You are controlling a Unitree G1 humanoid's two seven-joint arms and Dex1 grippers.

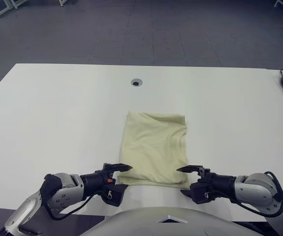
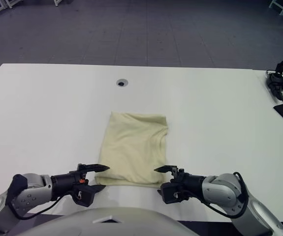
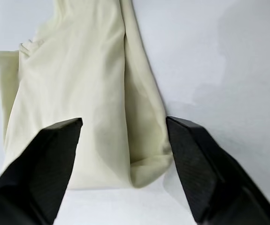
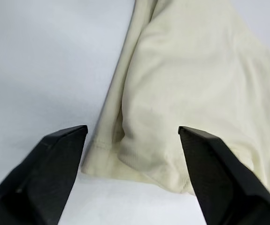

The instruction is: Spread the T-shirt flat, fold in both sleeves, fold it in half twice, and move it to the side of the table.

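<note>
Shirt (image 1: pixel 155 147) mid-frame, long axis up-down. Left gripper (image 1: pixel 124 178) and right gripper (image 1: pixel 180 180) at its lower corners, equally near. Both spread wide, empty, hem just ahead of tips.

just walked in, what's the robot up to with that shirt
The robot is folding a pale yellow T-shirt on a white table. The shirt lies as a folded rectangle close to the table's near edge. The left gripper and right gripper are both open, one at each near corner of the shirt, neither gripping it.
</note>
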